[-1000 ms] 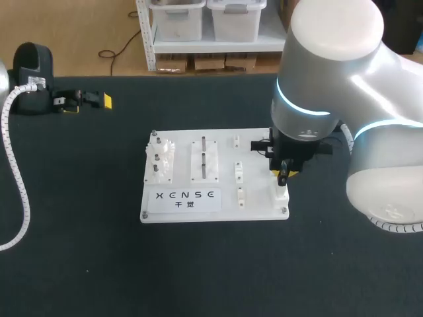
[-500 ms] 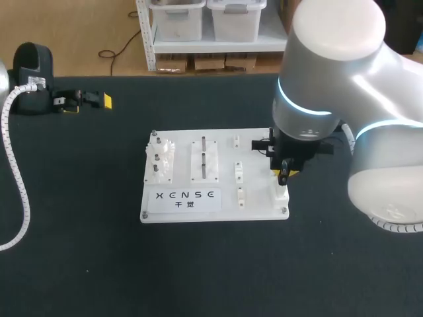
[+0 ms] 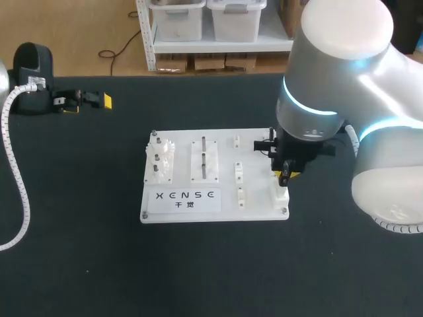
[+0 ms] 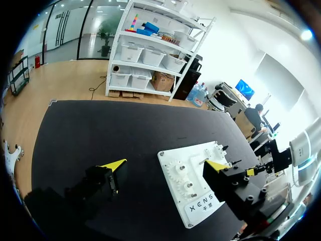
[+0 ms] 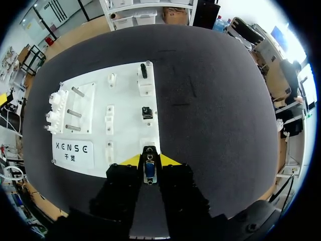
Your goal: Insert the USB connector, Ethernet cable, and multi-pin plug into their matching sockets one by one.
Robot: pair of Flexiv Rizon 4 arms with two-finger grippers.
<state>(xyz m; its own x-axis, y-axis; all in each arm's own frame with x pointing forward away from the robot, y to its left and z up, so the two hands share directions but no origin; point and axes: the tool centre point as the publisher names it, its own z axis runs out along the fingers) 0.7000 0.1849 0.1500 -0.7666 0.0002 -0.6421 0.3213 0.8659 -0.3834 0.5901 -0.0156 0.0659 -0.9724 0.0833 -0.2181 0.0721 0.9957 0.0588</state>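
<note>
A small connector (image 5: 149,168) with a shiny metal shell stands between the yellow tips of the right tool (image 5: 150,161). Both fingers press on its sides, so this tool is clenched on it. Which of the three plugs it is cannot be told. Just ahead of the tips is a white socket block (image 5: 149,145), at the corner of the white board (image 5: 125,131) nearest this tool; whether the connector touches the block is not clear. Further along the same column comes a black socket (image 5: 147,112), and beyond it a taller white block (image 5: 144,84) with a dark part standing in it.

From above, the right arm comes in from the right and the tool hangs over the board's right edge, hiding part of that column. Toward the middle of the board is a row of three small white blocks (image 3: 238,173), then three upright metal pegs (image 3: 203,157), and white gears (image 3: 160,160) on its left side. The board lies flat on the black surface (image 3: 198,264).

The left tool (image 3: 87,103) is at the far left rear of the surface, well apart from the board. In its own wrist view its fingers (image 4: 103,181) are spread wide with nothing between them, so it is released
</note>
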